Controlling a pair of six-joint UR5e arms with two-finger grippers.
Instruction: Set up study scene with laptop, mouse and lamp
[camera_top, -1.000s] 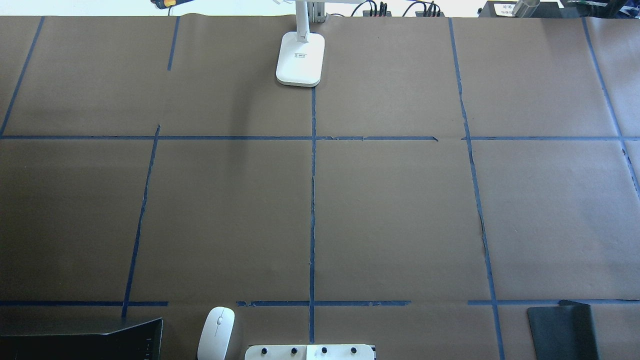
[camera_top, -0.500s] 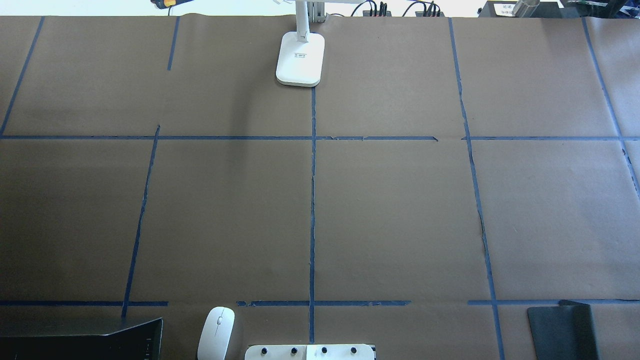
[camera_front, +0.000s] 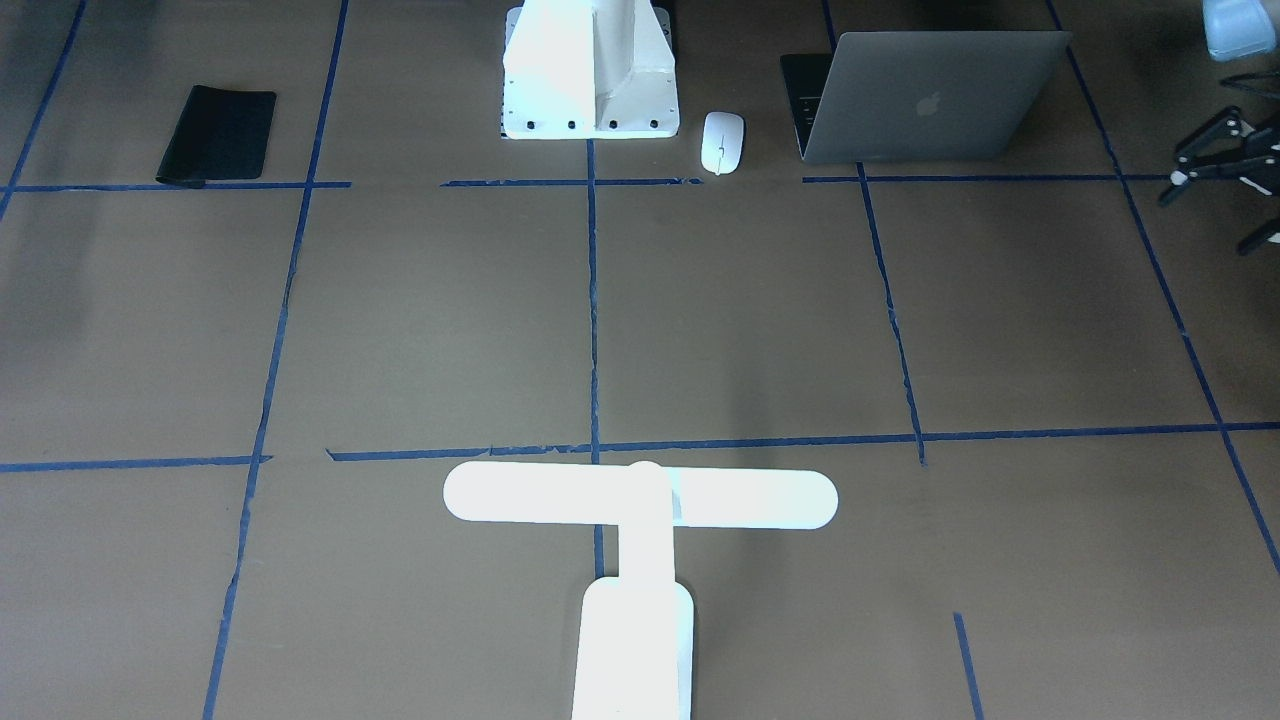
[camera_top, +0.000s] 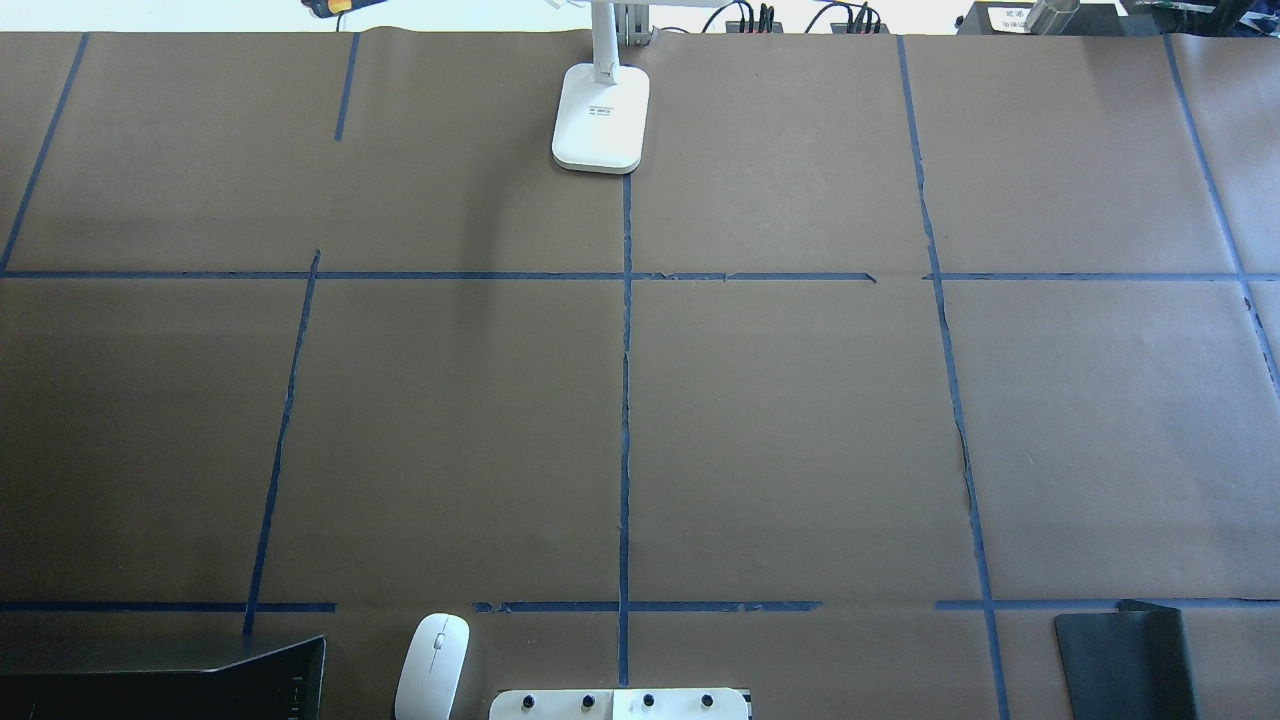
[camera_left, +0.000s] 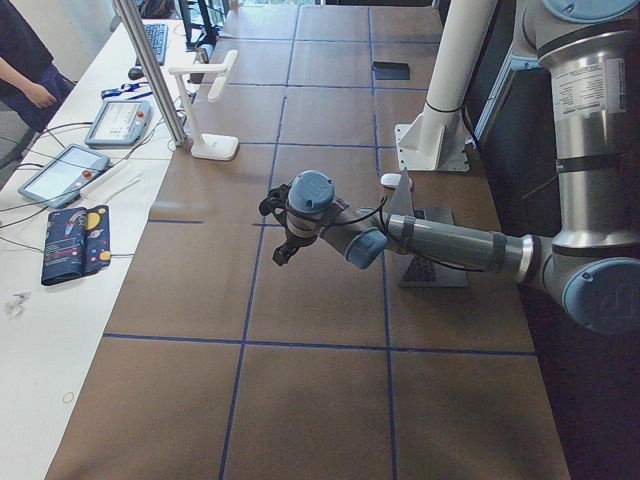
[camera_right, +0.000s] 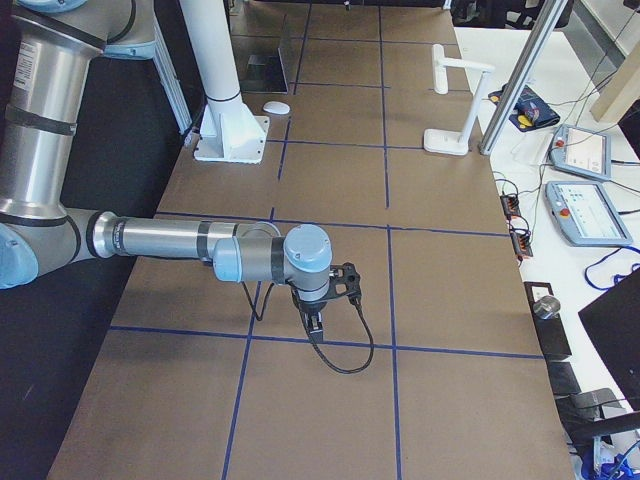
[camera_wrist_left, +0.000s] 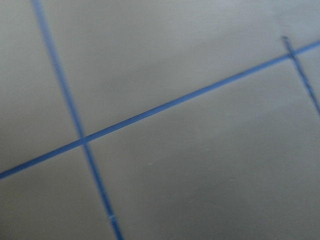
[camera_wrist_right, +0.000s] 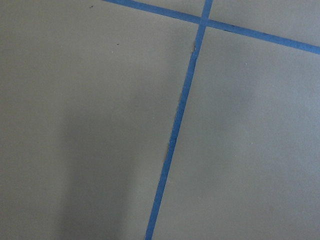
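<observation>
The laptop stands open near the robot's base on its left side, apple lid facing the front camera; its edge shows in the overhead view. The white mouse lies between the laptop and the pedestal. The white lamp stands at the far middle edge, its base in the overhead view. My left gripper hovers over bare paper out to the left, partly cut off at the front view's edge. My right gripper hovers over bare paper on the right. The left one is open; I cannot tell whether the right one is.
A black mouse pad lies near the base on the right side. The white bolted pedestal stands at the near middle. Blue tape lines grid the brown paper. Teach pendants lie on the far bench.
</observation>
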